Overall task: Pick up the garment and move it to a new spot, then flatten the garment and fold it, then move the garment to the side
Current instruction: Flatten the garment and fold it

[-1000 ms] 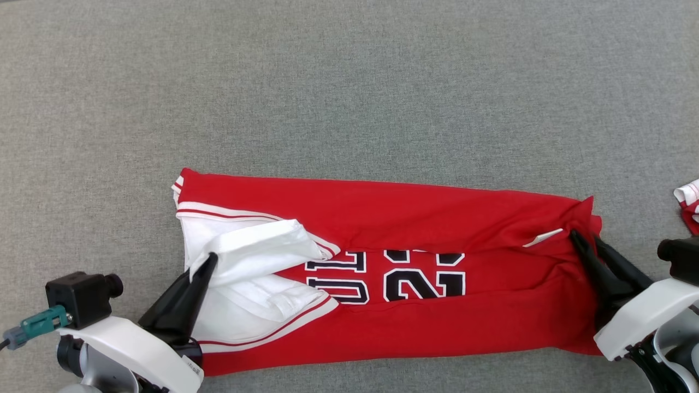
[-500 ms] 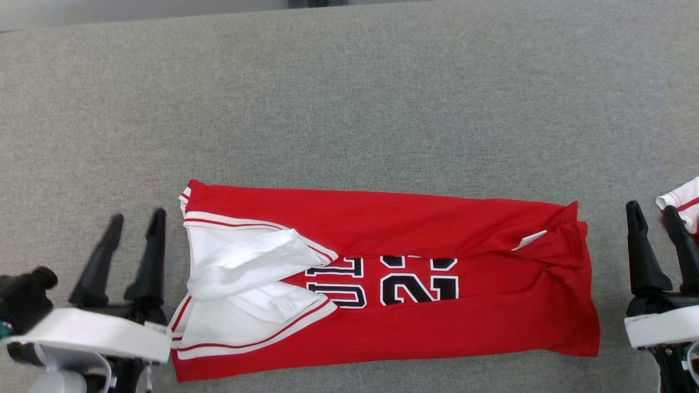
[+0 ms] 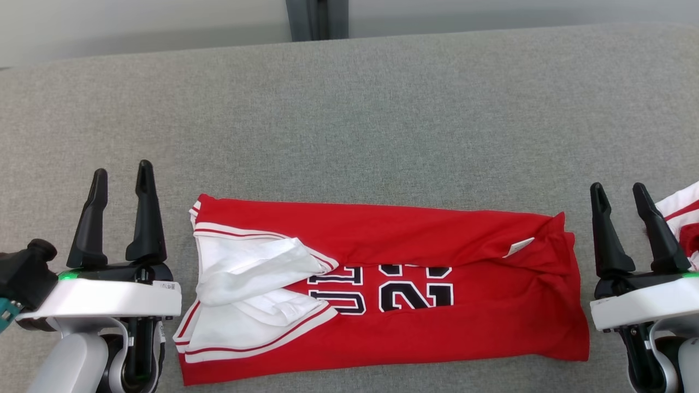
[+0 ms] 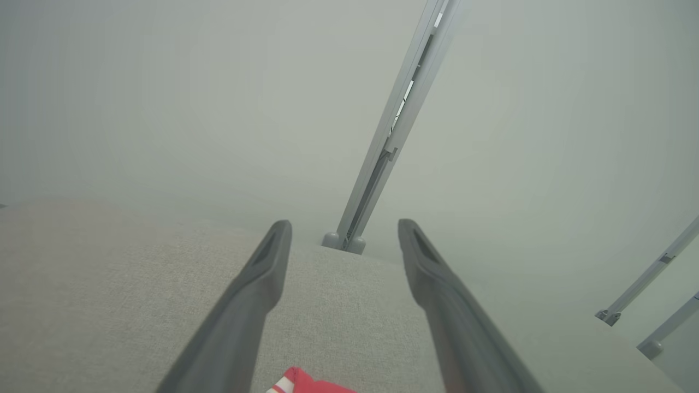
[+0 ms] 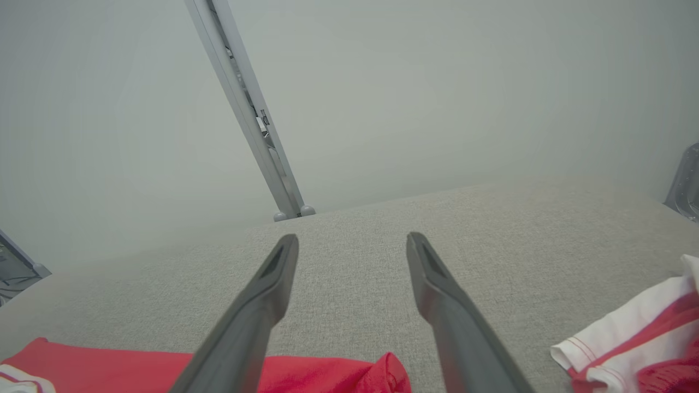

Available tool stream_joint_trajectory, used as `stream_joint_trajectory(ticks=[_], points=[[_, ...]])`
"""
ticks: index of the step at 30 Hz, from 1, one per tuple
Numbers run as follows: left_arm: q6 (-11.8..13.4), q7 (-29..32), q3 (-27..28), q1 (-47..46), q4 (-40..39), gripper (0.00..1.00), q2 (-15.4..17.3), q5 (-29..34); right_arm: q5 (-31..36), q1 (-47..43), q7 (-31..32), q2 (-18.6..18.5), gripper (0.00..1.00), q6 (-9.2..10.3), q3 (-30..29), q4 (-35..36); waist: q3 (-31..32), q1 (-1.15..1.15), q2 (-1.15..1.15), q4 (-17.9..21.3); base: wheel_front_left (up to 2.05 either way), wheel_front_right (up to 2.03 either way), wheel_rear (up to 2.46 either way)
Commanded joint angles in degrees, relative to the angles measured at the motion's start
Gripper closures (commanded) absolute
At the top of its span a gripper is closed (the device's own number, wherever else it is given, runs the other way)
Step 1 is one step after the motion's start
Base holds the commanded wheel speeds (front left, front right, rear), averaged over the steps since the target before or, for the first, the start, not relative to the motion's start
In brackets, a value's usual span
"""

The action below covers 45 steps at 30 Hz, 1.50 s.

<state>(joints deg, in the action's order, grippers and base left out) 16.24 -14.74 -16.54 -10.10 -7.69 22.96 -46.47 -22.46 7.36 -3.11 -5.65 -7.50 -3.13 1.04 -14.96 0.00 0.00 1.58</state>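
The garment (image 3: 415,316) is a red jersey with white trim and black-and-white numbers, folded into a long band on the grey table (image 3: 349,109). Its white sleeve end lies at the left, a small white tag at the upper right. My left gripper (image 3: 121,173) stands open just left of it, touching nothing. At the garment's right end my right gripper (image 3: 618,191) is open and clear of the cloth. A red corner of the garment (image 4: 306,383) peeks in at the bottom of the left wrist view between the open fingers (image 4: 256,289). In the right wrist view the garment's red edge (image 5: 109,363) lies below the open gripper (image 5: 353,240).
A second red-and-white cloth (image 3: 682,218) lies at the table's right edge, close beside my right gripper, and appears as the cloth (image 5: 639,333) in the right wrist view. A grey post (image 3: 317,19) stands behind the table's far edge against a pale wall.
Both grippers let go of the garment's ends, opened, and drew back to either side. The garment now lies free. The head camera has tilted up, bringing the far edge and wall into view.
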Motion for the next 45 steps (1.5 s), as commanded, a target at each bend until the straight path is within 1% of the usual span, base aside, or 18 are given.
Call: stream_joint_trajectory(ticks=[1, 4, 7, 12, 15, 19, 25, 33, 39, 45], points=[[-1.12, -0.36, 1.54, 0.39, 0.54, 0.00, -1.40, 1.12, 0.90, -0.22, -0.83, -0.09, 0.00, 0.02, -0.15, -0.31, 0.60, 0.00, 0.00, -0.07, 0.00, 0.00, 0.00], [-3.74, -0.33, 5.22, 2.29, 2.06, 0.00, -4.64, 5.48, 1.71, -0.94, -1.23, 0.13, 0.00, 0.02, -0.15, -1.23, 1.60, 0.00, 0.00, -0.26, 0.00, 0.00, 0.00], [-5.81, -0.32, 7.46, 4.04, 3.70, 0.00, -6.50, 10.85, 2.89, -1.49, -1.45, 0.04, 0.00, 0.02, 0.08, -1.96, 2.72, 0.00, 0.00, -0.40, 0.00, 0.00, 0.00], [-8.65, -0.33, 7.40, 7.26, 6.51, 0.00, -7.38, 17.01, 4.48, -2.90, -0.99, 0.24, 0.00, 0.02, 0.48, -2.86, 4.62, 0.00, 0.00, -0.79, 0.00, 0.00, 0.00], [-9.50, -0.34, 6.02, 8.75, 8.05, 0.00, -7.10, 19.95, 5.43, -4.40, -0.66, 0.63, 0.00, 0.02, 0.74, -3.18, 5.59, 0.00, 0.00, -1.08, 0.00, 0.00, 0.00], [-9.85, -0.34, 4.25, 10.07, 9.34, 0.00, -6.69, 22.25, 6.15, -6.35, -0.50, 1.06, 0.00, 0.02, 0.82, -3.38, 6.74, 0.00, 0.00, -1.23, 0.00, 0.00, 0.00], [-10.03, -0.27, 3.76, 10.84, 9.92, 0.00, -6.54, 22.07, 6.46, -7.70, 0.01, 1.63, 0.00, 0.02, 0.97, -3.18, 7.76, 0.00, 0.00, -1.07, 0.00, 0.00, 0.00], [-9.93, 0.01, 3.36, 9.84, 9.40, 0.00, -6.32, 22.11, 6.73, -6.98, 0.43, 1.81, 0.00, 0.02, 0.68, -3.27, 7.16, 0.00, 0.00, -1.29, 0.00, 0.00, 0.00], [-10.17, 0.22, 2.71, 7.99, 8.84, 0.00, -6.54, 22.43, 6.78, -4.78, -0.60, 1.39, 0.00, 0.02, -0.90, -7.94, 4.81, 0.00, 0.00, -2.17, 0.00, 0.00, 0.00], [-10.54, 0.10, 2.19, 6.27, 9.00, 0.00, -6.90, 22.55, 6.01, -1.34, -3.79, 1.44, 0.00, 0.02, -1.09, -16.49, 2.34, 0.00, 0.00, -2.55, 0.00, 0.00, 0.00]])
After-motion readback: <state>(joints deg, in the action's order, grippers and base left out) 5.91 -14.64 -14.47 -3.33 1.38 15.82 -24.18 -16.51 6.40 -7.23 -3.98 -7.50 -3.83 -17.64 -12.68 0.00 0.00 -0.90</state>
